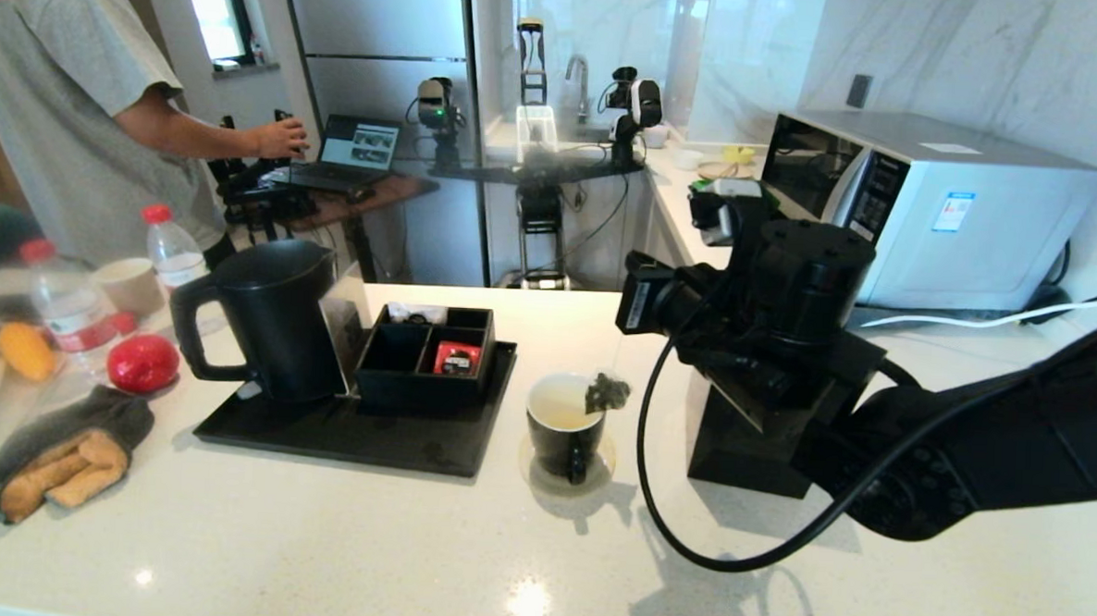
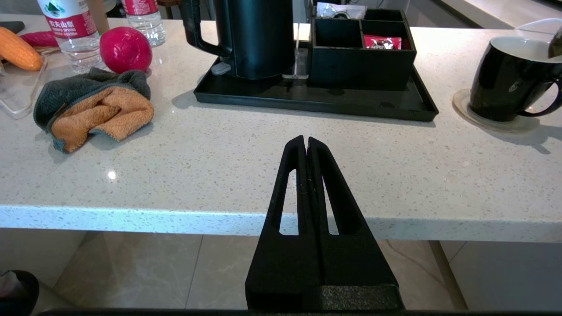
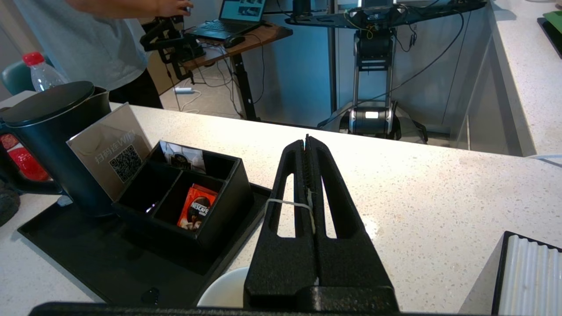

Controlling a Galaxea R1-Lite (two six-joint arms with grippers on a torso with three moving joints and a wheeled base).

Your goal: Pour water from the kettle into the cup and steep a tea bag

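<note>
The black kettle (image 1: 275, 319) stands on the black tray (image 1: 339, 433), handle to the left. The small black cup (image 1: 564, 429) sits on a round coaster, holding faintly yellowish water (image 1: 558, 406). The tea bag (image 1: 608, 392) hangs at the cup's right rim, just above the water. Its thin white string (image 3: 285, 202) is pinched between the fingers of my right gripper (image 3: 307, 139), which is shut above the cup. In the right wrist view only the cup's white rim (image 3: 224, 289) shows. My left gripper (image 2: 306, 139) is shut and empty at the counter's front edge.
A black compartment box (image 1: 426, 354) with a red packet (image 1: 457, 357) stands on the tray. Bottles (image 1: 173, 250), a red fruit (image 1: 142, 362) and a grey-orange cloth (image 1: 65, 458) lie left. A black stand (image 1: 737, 446) and a microwave (image 1: 923, 209) are right. A person (image 1: 67, 93) stands back left.
</note>
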